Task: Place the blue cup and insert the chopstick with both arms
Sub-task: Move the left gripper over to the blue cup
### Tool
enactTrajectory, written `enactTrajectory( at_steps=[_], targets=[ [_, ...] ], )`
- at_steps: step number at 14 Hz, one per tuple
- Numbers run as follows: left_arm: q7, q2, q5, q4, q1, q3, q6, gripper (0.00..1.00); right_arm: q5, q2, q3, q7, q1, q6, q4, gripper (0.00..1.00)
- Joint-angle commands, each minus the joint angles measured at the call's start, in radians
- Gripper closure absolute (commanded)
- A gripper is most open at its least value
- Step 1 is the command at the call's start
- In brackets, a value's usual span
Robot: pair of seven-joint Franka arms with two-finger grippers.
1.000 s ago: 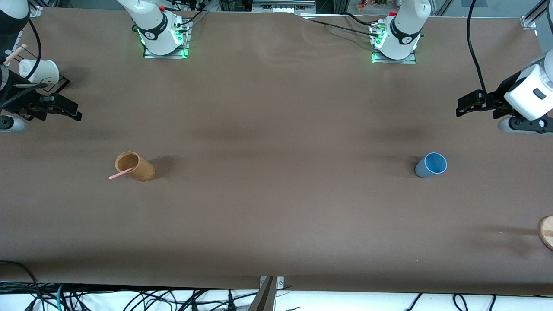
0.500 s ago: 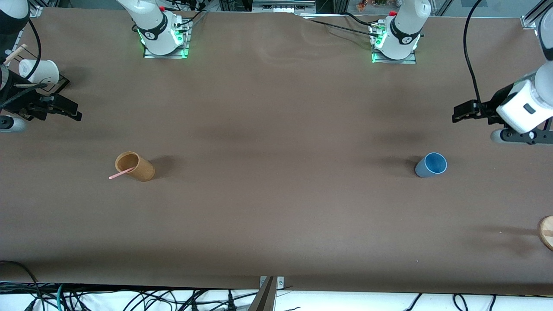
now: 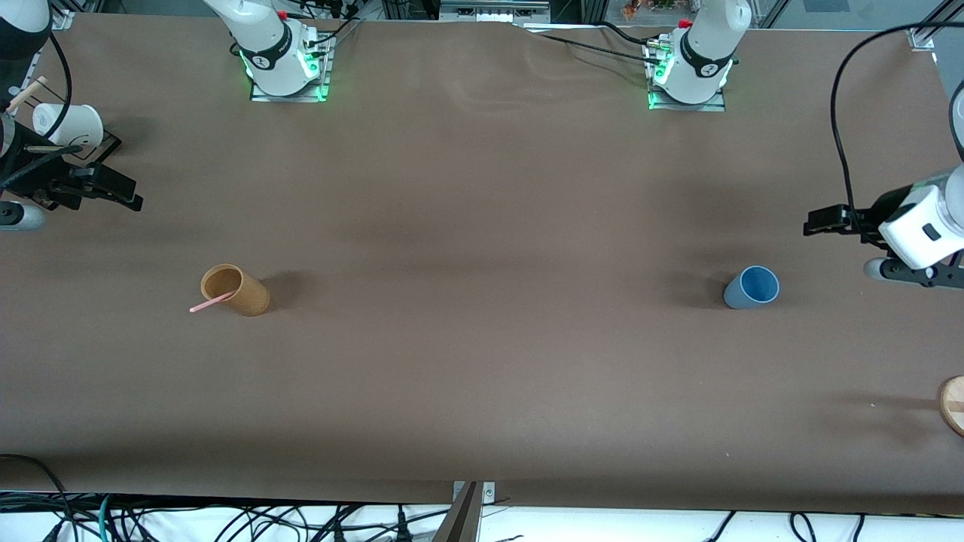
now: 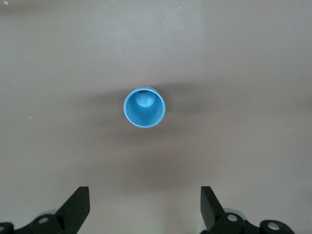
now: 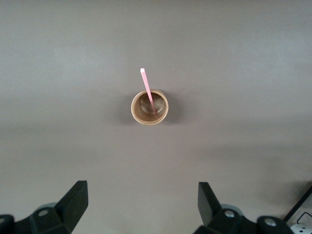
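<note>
Our left end effector (image 3: 817, 222) hangs in the air at the left arm's end of the surface (image 3: 482, 376), fingers (image 4: 78, 207) spread wide, holding nothing. Our right end effector (image 3: 124, 194) waits aloft at the right arm's end, fingers (image 5: 75, 200) equally wide apart and empty.

wooden disc (image 3: 953, 405) cut by edge, chopstick (image 5: 148, 91) tip hidden in tan cup (image 5: 149, 107)
</note>
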Motion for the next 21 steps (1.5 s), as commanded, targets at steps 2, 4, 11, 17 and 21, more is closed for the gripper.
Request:
enactTrajectory(
  at_steps=[2,4,11,17,21],
  targets=[
    [0.11,0.029,0.058,-0.041,0.042,-0.004,0.093,0.0,0.005,0.008,0.004,-0.011,-0.005,-0.023,0.028,0.0],
    [0.11,0.032,0.078,-0.09,0.043,-0.004,0.16,0.0,0.005,0.008,0.004,-0.011,-0.005,-0.023,0.028,0.0],
    [0.114,0.03,0.08,-0.362,0.063,-0.003,0.524,0.0,0.003,0.008,0.004,-0.011,-0.006,-0.023,0.027,0.0],
    [0.114,0.042,0.083,-0.466,0.063,-0.004,0.702,0.0,0.003,0.008,0.004,-0.011,-0.006,-0.023,0.028,0.0],
    [0.114,0.069,0.083,-0.486,0.06,-0.004,0.765,0.0,0.003,0.008,0.004,-0.011,-0.006,-0.023,0.027,0.0]
  ],
)
